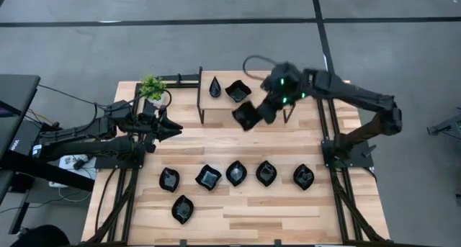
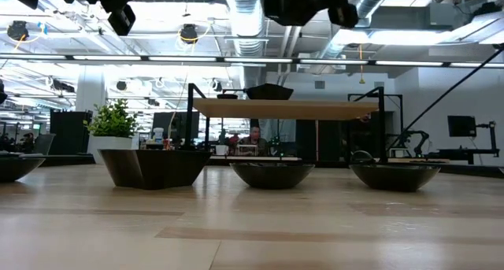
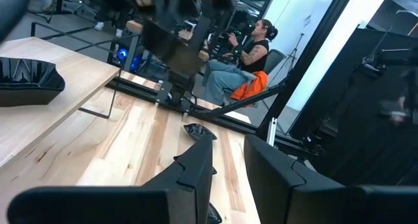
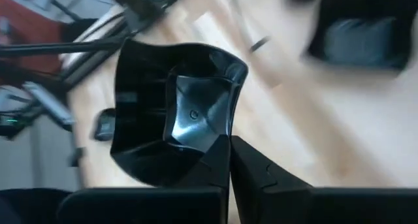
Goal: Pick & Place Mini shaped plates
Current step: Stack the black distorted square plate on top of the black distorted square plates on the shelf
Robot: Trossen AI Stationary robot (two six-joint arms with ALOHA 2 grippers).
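Note:
My right gripper (image 1: 261, 111) is shut on a wavy-edged square black mini plate (image 1: 246, 117), held in the air by the near edge of the raised wooden shelf (image 1: 263, 80). On that shelf sit a teardrop plate (image 1: 215, 88) and a square plate (image 1: 238, 91). Several more black plates lie on the table in a row (image 1: 236, 173), with one nearer (image 1: 182, 209). My left gripper (image 1: 175, 129) waits open at the table's left, holding nothing. My right gripper pinches the square plate by its rim (image 4: 219, 140) at one side between the two fingers (image 4: 258, 172). The fingers slant down from the table's right. The plate is lifted clear of table and shelf, tilted, its hollow (image 4: 192, 113) facing the wrist camera.
A small green potted plant (image 1: 152, 87) stands at the far left corner beside the shelf. The shelf's black frame posts (image 1: 200, 96) rise from the table. Bare wood lies between the shelf and the plate row. A person sits beyond the table's right edge (image 3: 245, 54).

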